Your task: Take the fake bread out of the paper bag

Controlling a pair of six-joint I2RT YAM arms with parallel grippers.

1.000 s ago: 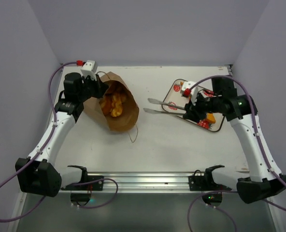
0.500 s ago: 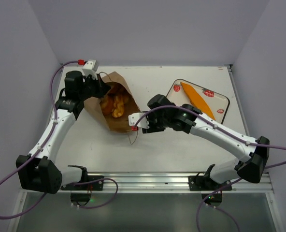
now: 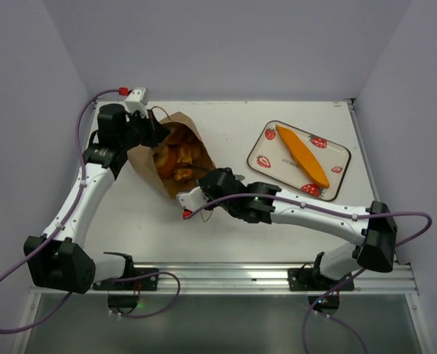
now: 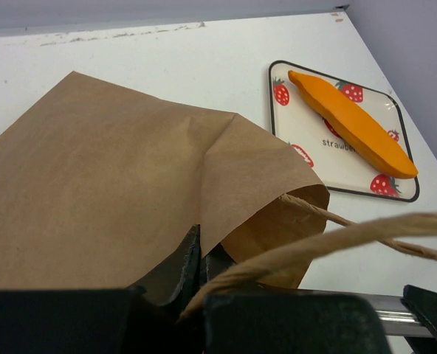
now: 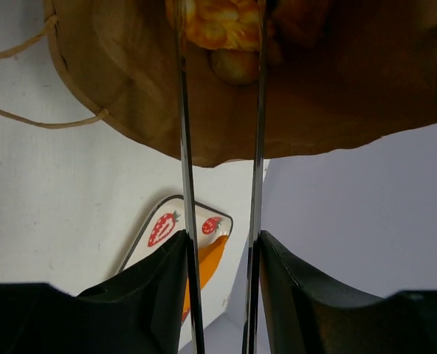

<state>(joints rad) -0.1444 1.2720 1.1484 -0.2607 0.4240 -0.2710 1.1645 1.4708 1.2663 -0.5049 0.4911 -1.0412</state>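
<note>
Two groups sit well apart on the smooth white worktop [image 3: 277, 221]. The creased brown paper bag [image 3: 143, 158] is toward the left rear corner. A strawberry-print tray [image 3: 266, 157] lies near the right edge, carrying a glossy orange baguette [image 3: 302, 156]. The right arm spans the stretch between them. The bag's mouth gapes wide, with knobbly golden fake bread [image 3: 176, 158] inside. The left claw [image 3: 150, 131] is pinched tight on the bag's rim, and a twisted string handle [image 4: 336, 236] loops past it. The right claw [image 5: 220, 243] squeezes thin metal tongs [image 5: 183, 147], whose two blades reach into the mouth on either side of a bread piece.
</note>
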